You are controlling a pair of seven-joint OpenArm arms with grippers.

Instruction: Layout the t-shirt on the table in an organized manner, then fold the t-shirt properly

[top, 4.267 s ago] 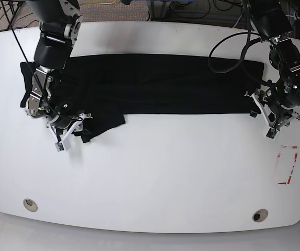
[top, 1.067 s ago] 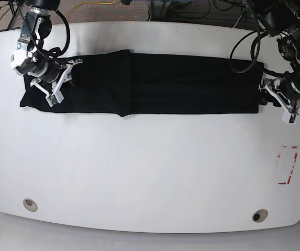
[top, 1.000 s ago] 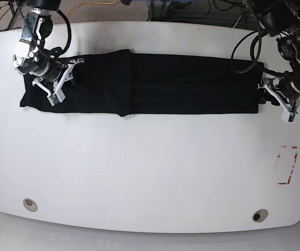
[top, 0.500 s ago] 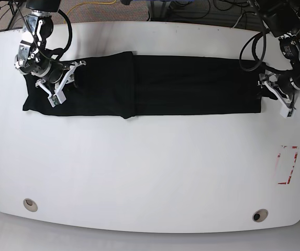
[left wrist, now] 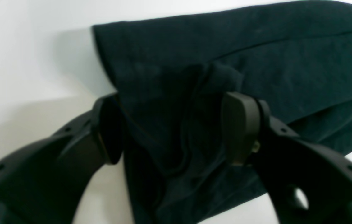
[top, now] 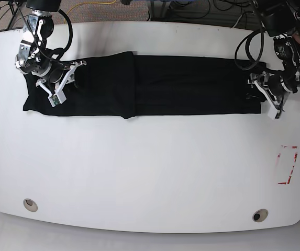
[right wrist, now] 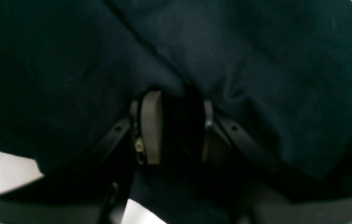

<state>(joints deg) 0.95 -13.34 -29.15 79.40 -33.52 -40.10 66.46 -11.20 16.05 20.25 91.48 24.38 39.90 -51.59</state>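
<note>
White table point(top: 150, 172), black t-shirt point(top: 186, 86) stretched flat across it

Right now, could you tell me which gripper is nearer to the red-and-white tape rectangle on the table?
The left. The left gripper is at the t-shirt's end just above the tape rectangle, on the same side of the table. The right gripper is at the shirt's opposite end.

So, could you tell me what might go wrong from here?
1. The left gripper straddles bunched cloth with its jaws apart; closing could catch several layers of the t-shirt.
2. The right gripper pinches the other end; pulling might drag the shirt across the table and undo the fold.
</note>
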